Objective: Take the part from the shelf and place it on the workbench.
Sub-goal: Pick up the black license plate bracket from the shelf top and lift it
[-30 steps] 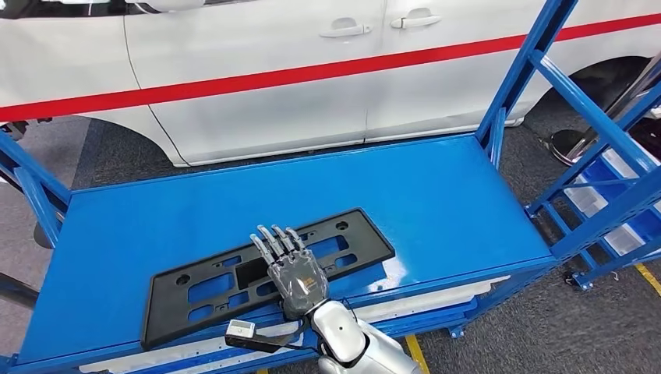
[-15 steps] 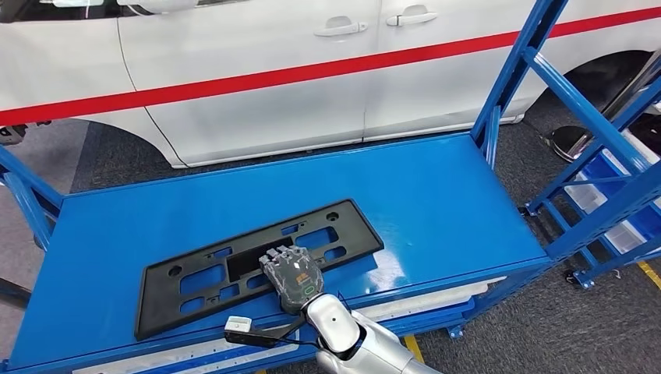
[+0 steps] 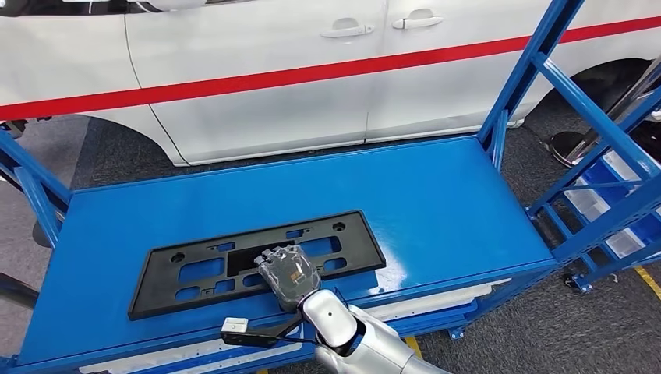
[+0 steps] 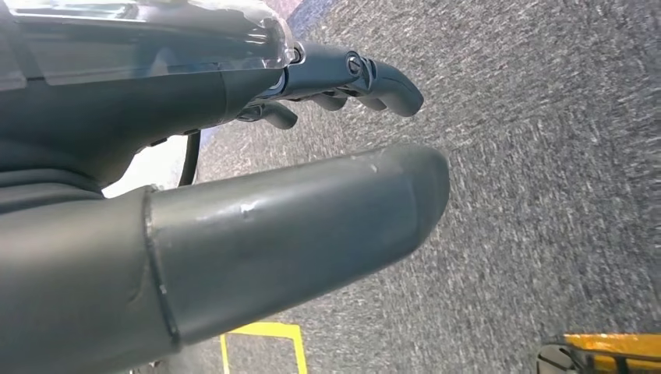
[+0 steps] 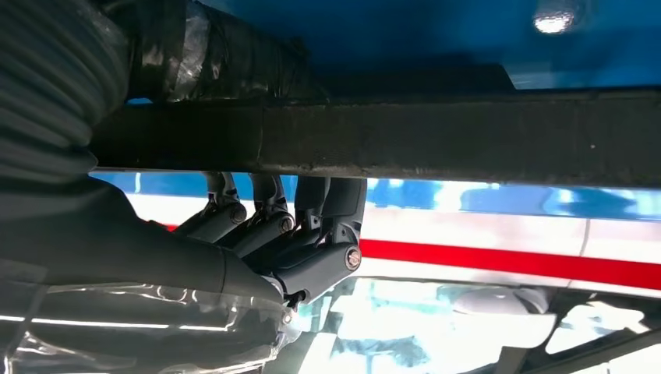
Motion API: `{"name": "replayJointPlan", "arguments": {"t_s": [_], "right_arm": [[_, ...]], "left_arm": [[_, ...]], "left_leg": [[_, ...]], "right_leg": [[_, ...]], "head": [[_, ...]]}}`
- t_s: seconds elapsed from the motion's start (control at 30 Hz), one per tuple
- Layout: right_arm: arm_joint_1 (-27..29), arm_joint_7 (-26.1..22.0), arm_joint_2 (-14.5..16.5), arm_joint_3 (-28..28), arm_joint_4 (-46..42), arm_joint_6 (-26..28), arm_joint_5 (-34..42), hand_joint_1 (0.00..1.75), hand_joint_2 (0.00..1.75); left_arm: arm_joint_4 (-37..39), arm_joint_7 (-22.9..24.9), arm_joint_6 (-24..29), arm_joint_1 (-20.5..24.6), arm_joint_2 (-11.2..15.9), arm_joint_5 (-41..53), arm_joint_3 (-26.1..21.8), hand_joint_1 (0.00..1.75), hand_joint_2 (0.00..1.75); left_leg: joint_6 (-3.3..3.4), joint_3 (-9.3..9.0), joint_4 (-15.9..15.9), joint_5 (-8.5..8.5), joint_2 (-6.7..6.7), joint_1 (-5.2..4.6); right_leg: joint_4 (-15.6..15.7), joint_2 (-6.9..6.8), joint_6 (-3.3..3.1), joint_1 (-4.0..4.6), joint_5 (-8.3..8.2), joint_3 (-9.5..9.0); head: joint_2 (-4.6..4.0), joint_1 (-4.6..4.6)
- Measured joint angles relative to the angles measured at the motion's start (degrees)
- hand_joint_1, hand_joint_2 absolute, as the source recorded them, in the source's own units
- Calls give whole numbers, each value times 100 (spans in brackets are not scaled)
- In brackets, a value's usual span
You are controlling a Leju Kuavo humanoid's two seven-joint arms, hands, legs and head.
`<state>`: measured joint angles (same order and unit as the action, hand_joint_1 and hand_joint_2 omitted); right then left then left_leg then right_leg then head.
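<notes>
On the blue shelf point(image 3: 436, 195), toward seven o'clock, lies the flat black part point(image 3: 187, 273). At its near edge the right hand point(image 3: 290, 274) curls its fingers point(image 5: 312, 257) over the frame bar, gripping it. Hanging over grey carpet point(image 4: 546, 156), the left hand point(image 4: 234, 195) holds nothing, fingers apart.

A white car point(image 3: 257, 78) with a red stripe point(image 3: 312, 74) along its doors stands just behind the blue frame. Grey carpet point(image 3: 109, 152) covers the floor, with yellow tape point(image 3: 647, 276) marking it at the right edge.
</notes>
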<state>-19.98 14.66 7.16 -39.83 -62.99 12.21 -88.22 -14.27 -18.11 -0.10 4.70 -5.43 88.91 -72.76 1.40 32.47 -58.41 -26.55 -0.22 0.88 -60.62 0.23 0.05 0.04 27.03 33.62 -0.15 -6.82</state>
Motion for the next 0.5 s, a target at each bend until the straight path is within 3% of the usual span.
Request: {"name": "replayJointPlan", "arguments": {"t_s": [0.1, 0.17, 0.23, 0.3, 0.33, 0.37, 0.4, 0.43, 0.5], "right_arm": [[49, -346, -7, 3, -254, 85, 598, 175, 175], [134, -854, -16, 9, -645, 390, 1494, 175, 175], [305, -1505, -24, 28, -1287, 858, 2719, 175, 175], [591, -2160, -40, 61, -2113, 1294, 4069, 175, 175], [740, -2428, -62, 82, -2520, 1429, 4661, 175, 175], [867, -2660, -92, 109, -2911, 1508, 5180, 175, 175], [966, -2843, -123, 144, -3259, 1538, 5587, 175, 175], [1046, -3001, -155, 181, -3585, 1547, 5908, 175, 175], [1160, -3238, -201, 265, -4139, 1551, 6296, 175, 175]], "left_arm": [[0, -1, 3, -6, -4, -58, 2, 0, 0], [0, -20, 14, -22, -10, -125, 1, 0, 0], [0, -65, 39, -42, -24, -182, -5, 0, 0], [0, -115, 70, -57, -36, -208, -15, 0, 0], [0, -131, 82, -67, -41, -213, -20, 0, 0], [0, -144, 88, -83, -48, -215, -24, 0, 0], [0, -156, 90, -98, -54, -221, -28, 0, 0], [0, -168, 91, -109, -59, -227, -34, 0, 0], [0, -188, 92, -116, -68, -243, -48, 0, 0]], "left_leg": [[-99, -4, 16, -2, -2, -6], [-160, 8, -77, -94, 7, 13], [-200, 212, -582, -417, 11, 28], [-235, 558, -1332, -774, 9, 29], [-251, 667, -1556, -828, 10, 33], [-261, 673, -1562, -762, 11, 40], [-268, 569, -1343, -592, 12, 49], [-271, 384, -956, -374, 14, 61], [-252, 54, -288, -136, 4, 58]], "right_leg": [[207, 15, -64, 31, -11, -77], [275, 19, -129, 10, -43, -129], [324, 13, -186, -9, -64, -174], [319, -3, -209, -6, -55, -170], [312, -11, -210, -7, -49, -166], [300, -15, -205, -13, -40, -162], [280, -11, -193, -22, -25, -160], [250, -6, -171, -32, -2, -159], [174, 4, -109, -25, 50, -136]], "head": [[0, 2], [0, 2], [0, 3], [0, 4], [0, 5], [0, 4], [0, 5], [0, 5], [0, 3]]}}
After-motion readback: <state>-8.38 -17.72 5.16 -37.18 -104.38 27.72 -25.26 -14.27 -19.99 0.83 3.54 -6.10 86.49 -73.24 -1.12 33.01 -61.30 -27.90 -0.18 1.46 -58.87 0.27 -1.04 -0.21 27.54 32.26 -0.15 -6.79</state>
